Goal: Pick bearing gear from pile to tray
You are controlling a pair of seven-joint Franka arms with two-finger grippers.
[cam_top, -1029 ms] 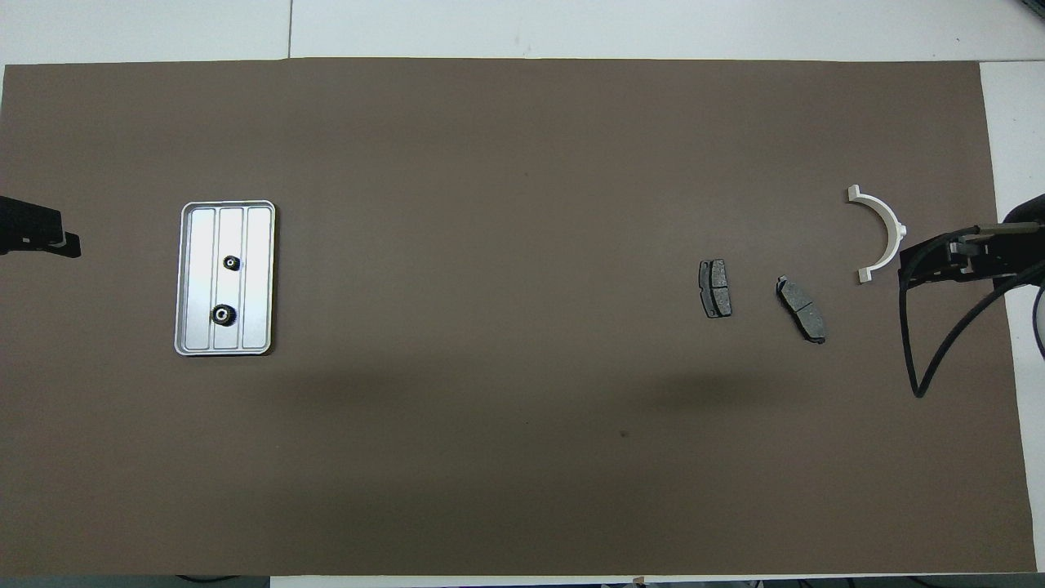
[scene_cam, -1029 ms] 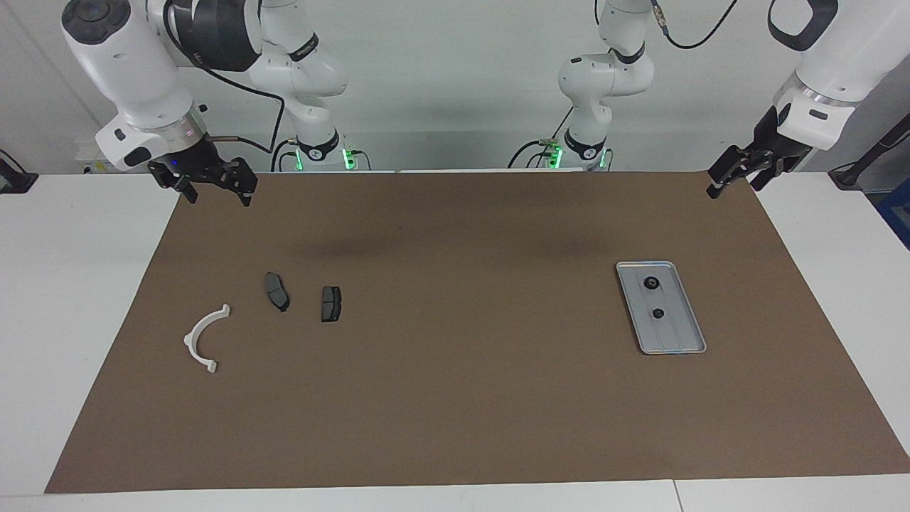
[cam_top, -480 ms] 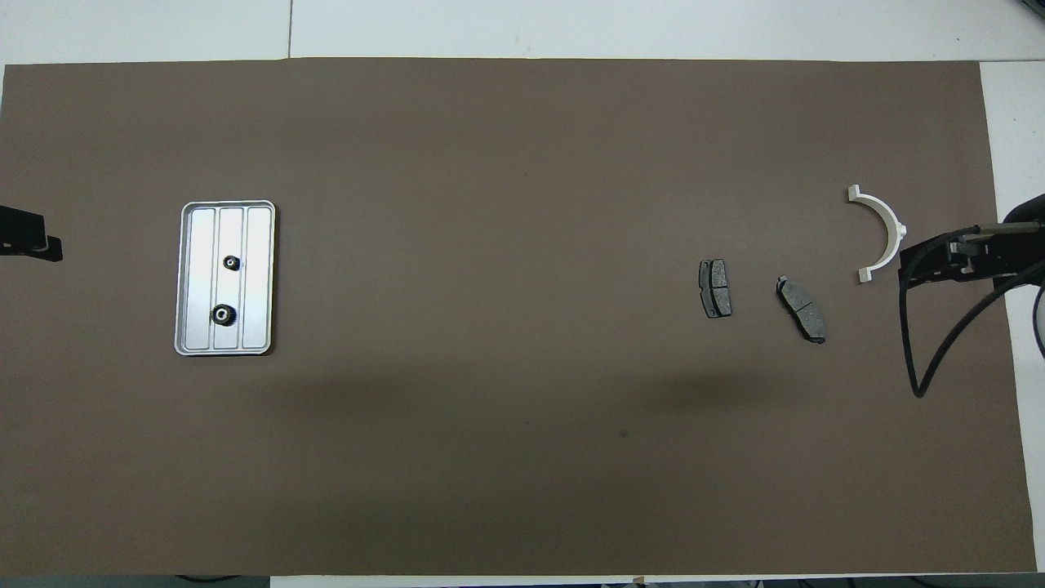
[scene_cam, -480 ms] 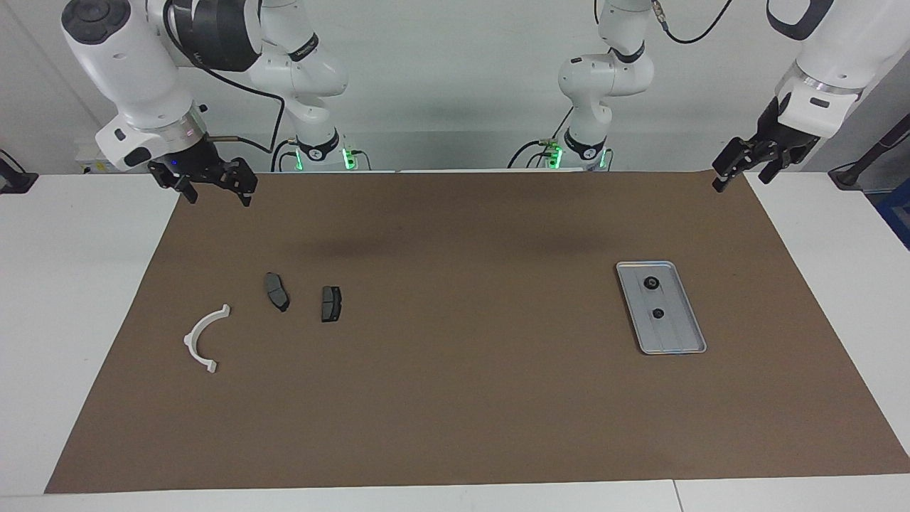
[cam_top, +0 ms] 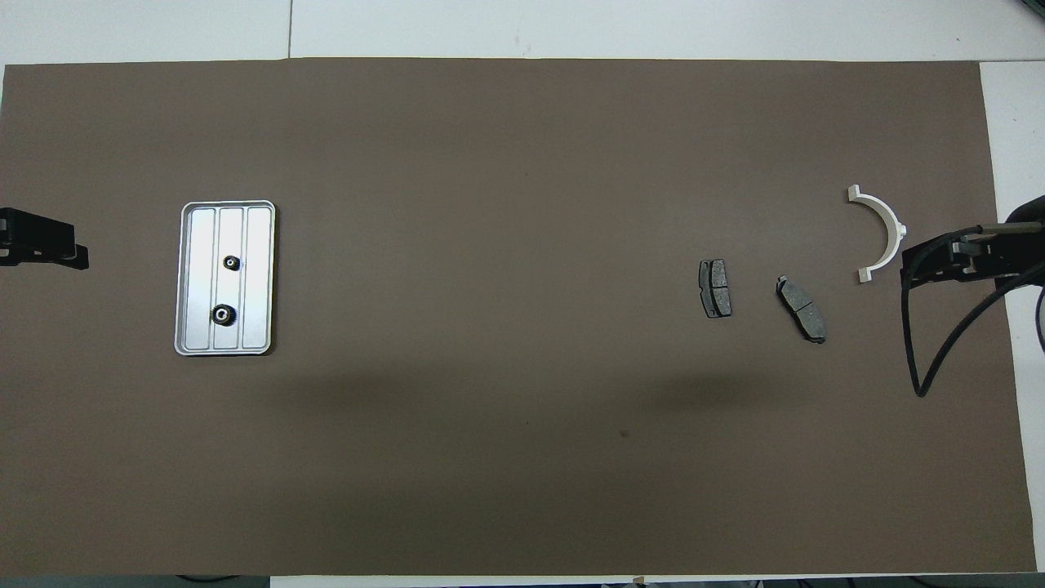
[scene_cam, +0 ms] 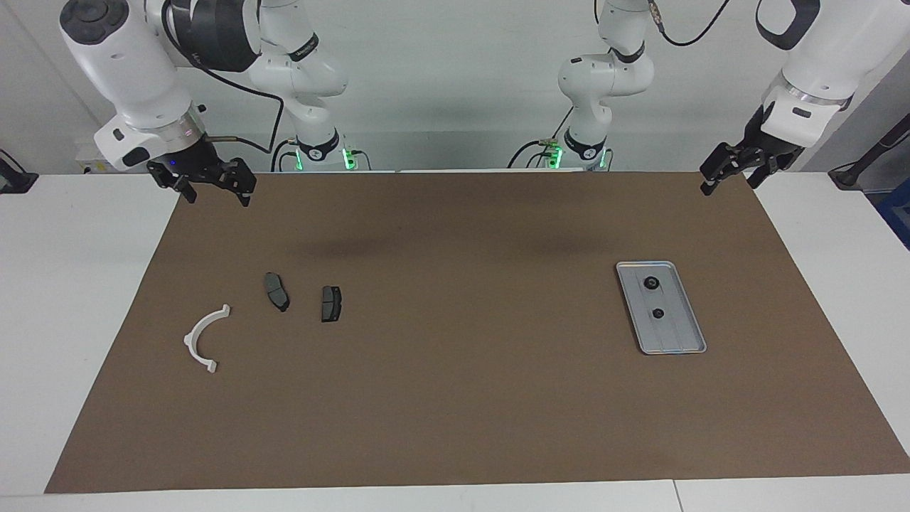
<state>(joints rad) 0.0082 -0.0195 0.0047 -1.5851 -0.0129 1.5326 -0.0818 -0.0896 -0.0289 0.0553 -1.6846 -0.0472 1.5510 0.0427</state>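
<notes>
Two small black bearing gears point(scene_cam: 650, 282) point(scene_cam: 658, 312) lie in the silver tray point(scene_cam: 679, 334), toward the left arm's end of the brown mat. From overhead the gears point(cam_top: 232, 262) point(cam_top: 222, 314) sit along the tray's point(cam_top: 260, 278) middle. The pile toward the right arm's end holds a white arc piece point(scene_cam: 202, 338) point(cam_top: 882, 233) and two dark grey pads point(scene_cam: 276, 291) point(scene_cam: 330, 304); no gear shows there. My right gripper point(scene_cam: 217, 193) point(cam_top: 939, 265) hangs open and empty over the mat's edge near the pile. My left gripper point(scene_cam: 729, 178) point(cam_top: 49, 249) hangs open and empty over the mat's edge near the tray.
The brown mat point(scene_cam: 455, 398) covers most of the white table point(scene_cam: 64, 299). A black cable point(cam_top: 931, 343) loops down from the right arm over the mat's edge. From overhead, the two pads point(cam_top: 715, 287) point(cam_top: 802, 309) lie side by side, apart from the arc.
The left gripper drew back toward the table's end, then swung a little way back over the mat's edge. The right arm and all parts stayed still.
</notes>
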